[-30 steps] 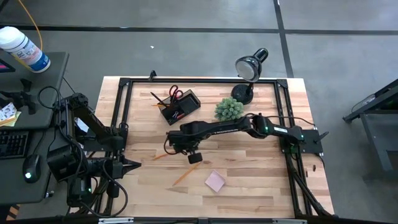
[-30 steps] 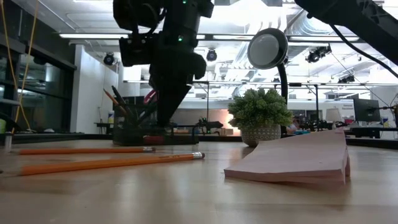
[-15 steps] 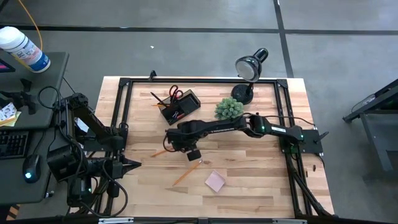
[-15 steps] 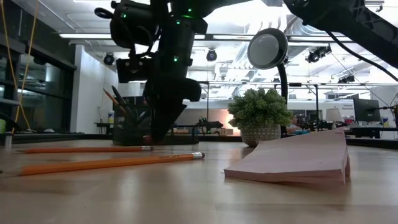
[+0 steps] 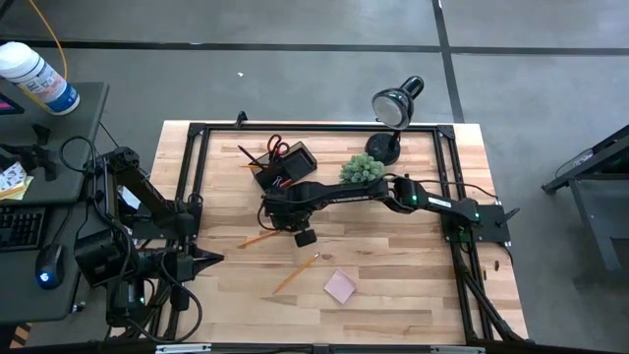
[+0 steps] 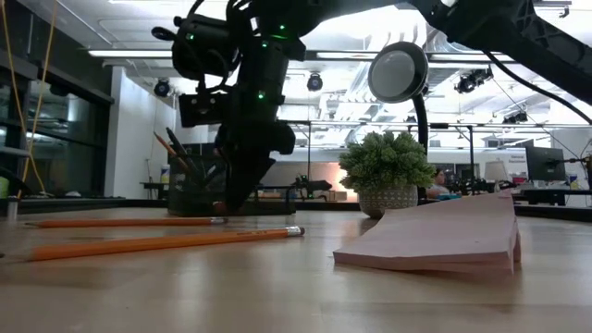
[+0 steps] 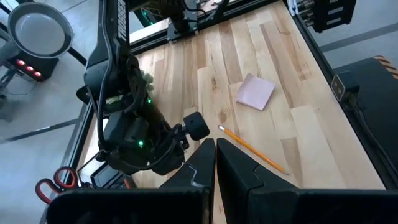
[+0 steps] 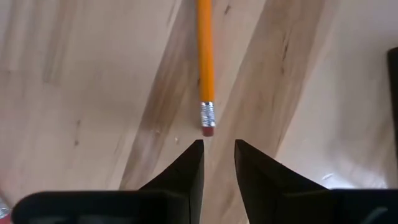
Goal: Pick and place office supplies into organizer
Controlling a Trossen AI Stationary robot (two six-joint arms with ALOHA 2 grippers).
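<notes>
The right gripper, jaws released, is held low just off the eraser end of a pencil lying on the table near the organizer, while the left gripper, jaws clenched, is parked at the left edge.

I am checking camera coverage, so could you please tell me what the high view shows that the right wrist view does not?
Only the high view shows the organizer, pink sticky-note pad, plant, lamp and the idle left claw at the table's left edge. Only the right wrist view shows the pencil's eraser tip just ahead of the slightly parted right claw. Both show that pencil on the wooden table.
</notes>
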